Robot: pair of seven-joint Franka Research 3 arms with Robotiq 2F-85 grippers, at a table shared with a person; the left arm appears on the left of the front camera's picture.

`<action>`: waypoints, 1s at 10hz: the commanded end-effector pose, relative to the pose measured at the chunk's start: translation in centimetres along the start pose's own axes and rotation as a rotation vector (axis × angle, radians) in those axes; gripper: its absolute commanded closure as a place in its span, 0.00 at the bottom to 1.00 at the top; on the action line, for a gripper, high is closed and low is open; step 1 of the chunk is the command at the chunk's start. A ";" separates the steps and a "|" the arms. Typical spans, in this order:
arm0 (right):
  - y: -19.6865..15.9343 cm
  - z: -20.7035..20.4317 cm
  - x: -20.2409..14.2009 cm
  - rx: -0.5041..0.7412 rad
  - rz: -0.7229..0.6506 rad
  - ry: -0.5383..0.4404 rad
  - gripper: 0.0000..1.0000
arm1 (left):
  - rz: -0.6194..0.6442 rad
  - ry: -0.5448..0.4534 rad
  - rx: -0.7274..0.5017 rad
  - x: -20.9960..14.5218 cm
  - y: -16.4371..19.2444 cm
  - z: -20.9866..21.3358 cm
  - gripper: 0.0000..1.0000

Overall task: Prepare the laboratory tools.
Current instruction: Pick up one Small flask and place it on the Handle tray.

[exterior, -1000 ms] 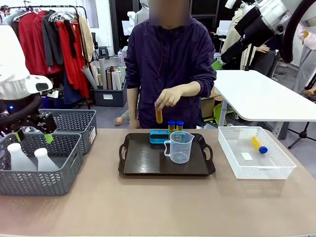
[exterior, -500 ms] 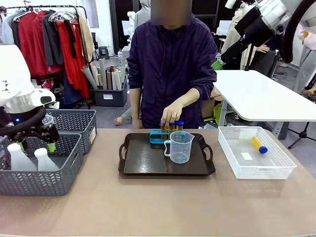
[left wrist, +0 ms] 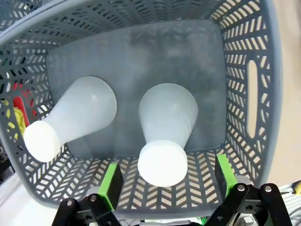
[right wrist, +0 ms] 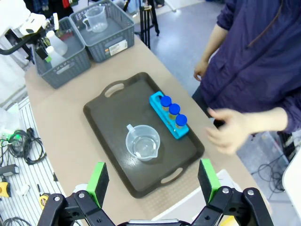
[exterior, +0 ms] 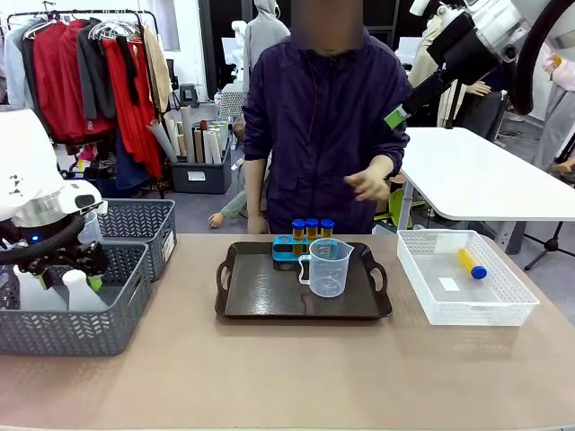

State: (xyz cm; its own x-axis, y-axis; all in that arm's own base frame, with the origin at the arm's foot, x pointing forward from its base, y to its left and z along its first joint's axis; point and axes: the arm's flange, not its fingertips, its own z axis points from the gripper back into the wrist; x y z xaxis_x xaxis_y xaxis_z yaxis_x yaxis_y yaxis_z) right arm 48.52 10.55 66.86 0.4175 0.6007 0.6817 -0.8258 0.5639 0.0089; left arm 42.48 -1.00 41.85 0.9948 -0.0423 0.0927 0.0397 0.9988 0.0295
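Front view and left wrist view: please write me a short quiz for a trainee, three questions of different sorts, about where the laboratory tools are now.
1. Count: how many blue-capped tubes of yellow liquid stand in the small blue rack on the dark brown tray?
2. True or false: the left gripper is shut on one of the frosted white conical flasks in the grey mesh basket.
3. Choose: the lone blue-capped tube lies A) on the tray, B) in the white mesh basket, C) in the grey mesh basket.
Key: 1) three; 2) false, its jaws stand open over one flask; 3) B.
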 end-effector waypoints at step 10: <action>0.0 0.1 0.0 0.003 0.001 -0.005 0.00 | 0.016 -0.040 0.014 1.4 0.5 -1.4 1.00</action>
State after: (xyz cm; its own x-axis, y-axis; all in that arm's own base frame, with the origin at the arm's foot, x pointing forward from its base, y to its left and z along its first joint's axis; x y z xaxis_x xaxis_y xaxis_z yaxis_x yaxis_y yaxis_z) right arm 48.52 10.55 66.86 0.4175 0.6007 0.6818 -0.8258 0.5639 0.0089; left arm 43.76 -0.39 40.69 0.9920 -0.0450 0.1183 0.0392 0.9979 0.0510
